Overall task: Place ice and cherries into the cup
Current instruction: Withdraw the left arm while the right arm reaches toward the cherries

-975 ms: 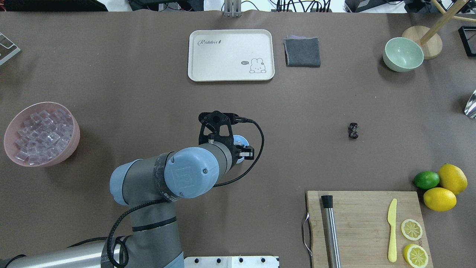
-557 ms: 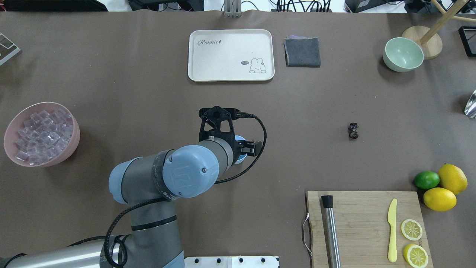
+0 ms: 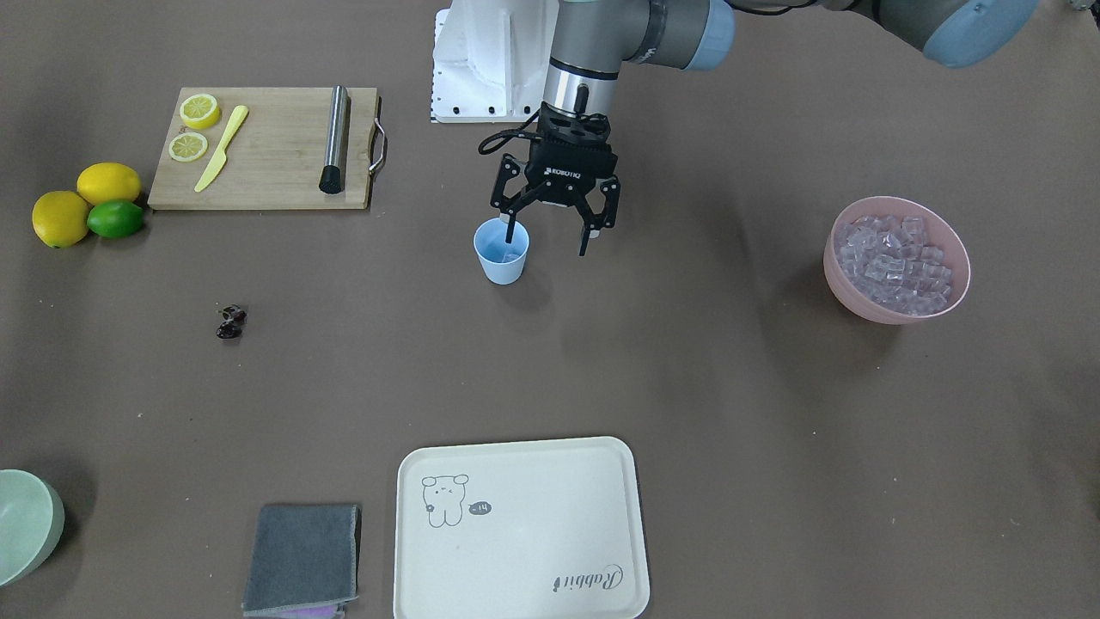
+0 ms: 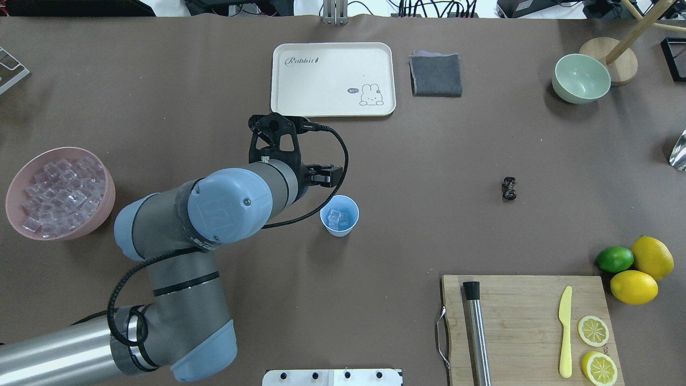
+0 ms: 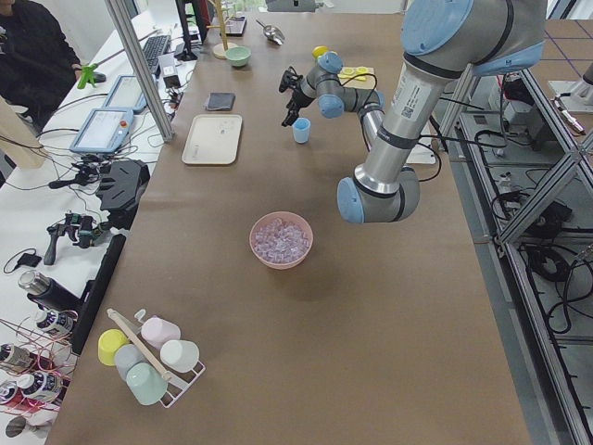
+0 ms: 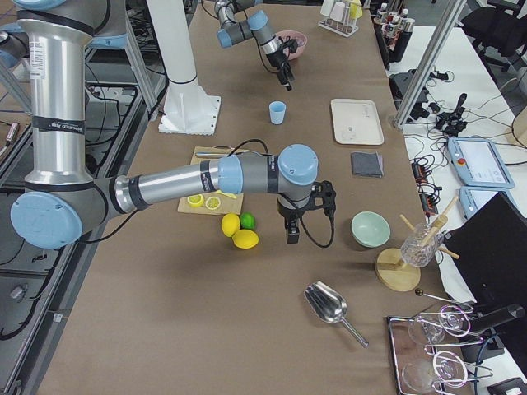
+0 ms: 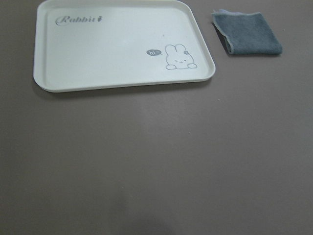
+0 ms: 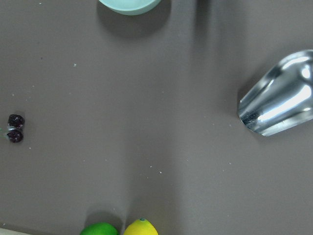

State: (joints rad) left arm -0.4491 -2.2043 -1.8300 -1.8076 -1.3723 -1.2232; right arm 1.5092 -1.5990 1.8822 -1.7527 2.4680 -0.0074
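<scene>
The light blue cup [image 4: 339, 215] stands upright mid-table, with a few ice cubes [image 4: 335, 216] inside it; it also shows in the front view [image 3: 501, 254]. My left gripper [image 3: 548, 245] hangs open and empty just beside the cup, toward the pink bowl [image 4: 105, 185], which is full of ice [image 3: 894, 254]. The cherries [image 4: 509, 188] lie on the table far to the cup's right, and also show in the right wrist view [image 8: 14, 128]. My right gripper [image 6: 291, 233] shows only in the right side view, hovering near the lemons; it is open.
A cream tray [image 4: 332, 79] and a grey cloth [image 4: 435, 74] lie at the far side. A green bowl [image 4: 581, 78] stands at the far right. A cutting board [image 4: 528, 300] holds a knife, lemon slices and a metal rod. Lemons and a lime [image 4: 635, 262] lie beside it. A metal scoop [image 8: 279, 105] lies at the right edge.
My left arm has swung left and away from above the cup, toward the tray. The cup, half hidden before, now shows fully with ice inside.
</scene>
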